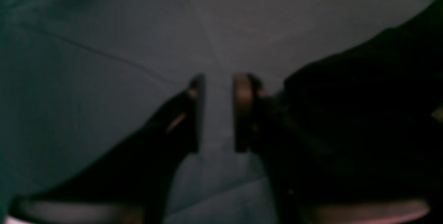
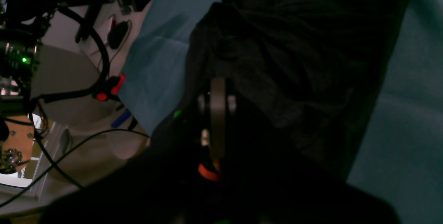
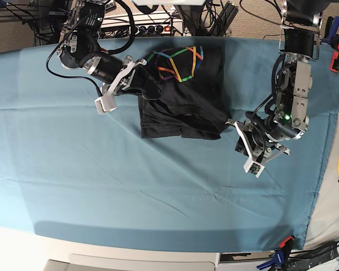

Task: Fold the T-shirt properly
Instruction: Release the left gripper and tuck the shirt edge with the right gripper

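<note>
Base view: T-shirt (image 3: pixel 183 101) bunched on teal cloth (image 3: pixel 73 169) near tabletop's far edge. Right gripper (image 3: pixel 142 82) jaws shut, above T-shirt. Left gripper (image 1: pixel 218 111) jaws part open, empty, beside T-shirt. Pull slow, keep fold flat.

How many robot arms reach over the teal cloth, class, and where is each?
2. The right arm comes from the far left corner, its pincer above the black T-shirt; the left arm stands right of the T-shirt.
</note>
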{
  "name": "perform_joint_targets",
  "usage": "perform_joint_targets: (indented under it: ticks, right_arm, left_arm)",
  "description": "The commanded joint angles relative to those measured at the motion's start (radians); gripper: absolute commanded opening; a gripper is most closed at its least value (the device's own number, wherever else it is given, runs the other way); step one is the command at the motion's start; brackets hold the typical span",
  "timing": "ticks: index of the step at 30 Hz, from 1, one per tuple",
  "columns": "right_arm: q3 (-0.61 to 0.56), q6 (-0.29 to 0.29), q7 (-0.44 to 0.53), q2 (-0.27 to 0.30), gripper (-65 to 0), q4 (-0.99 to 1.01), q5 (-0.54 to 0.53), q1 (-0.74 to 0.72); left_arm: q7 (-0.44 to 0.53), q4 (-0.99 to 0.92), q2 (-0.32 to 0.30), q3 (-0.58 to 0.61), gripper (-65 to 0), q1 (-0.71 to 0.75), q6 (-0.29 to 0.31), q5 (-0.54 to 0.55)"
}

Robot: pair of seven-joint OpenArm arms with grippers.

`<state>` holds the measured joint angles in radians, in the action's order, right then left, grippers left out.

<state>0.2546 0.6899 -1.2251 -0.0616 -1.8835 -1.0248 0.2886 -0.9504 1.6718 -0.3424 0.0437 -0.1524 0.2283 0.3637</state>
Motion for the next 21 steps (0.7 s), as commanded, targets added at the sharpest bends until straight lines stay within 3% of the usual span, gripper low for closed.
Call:
perform_joint_targets:
  ticks: [1, 7, 13, 17, 21]
  right_arm:
    - [0.0, 0.008, 0.035, 0.0, -65.0, -0.019, -0.033, -0.007]
    - [-0.028, 0.008, 0.036, -0.036, -65.0, -0.019, -0.085, -0.024]
    - [-0.18, 0.008, 0.056, -0.05, -65.0, -0.019, -0.08, -0.026]
    - [-0.224, 0.008, 0.06, -0.078, -65.0, -0.018, 0.042, -0.023]
    - [-0.216, -0.011, 0.096, -0.073, -65.0, -0.018, 0.233, -0.023]
  left_arm:
    - [0.008, 0.018, -0.01, -0.008, -46.2, -0.022, 0.002, 0.006]
    - [0.005, 0.018, -0.01, -0.008, -46.2, -0.015, 0.001, 0.006]
    - [0.008, 0.017, -0.01, -0.008, -46.2, 0.011, 0.002, -0.014]
    - [0.008, 0.016, -0.01, -0.008, -46.2, 0.031, 0.001, -0.032]
    - [0.008, 0.016, -0.01, -0.008, -46.2, 0.054, 0.001, -0.031]
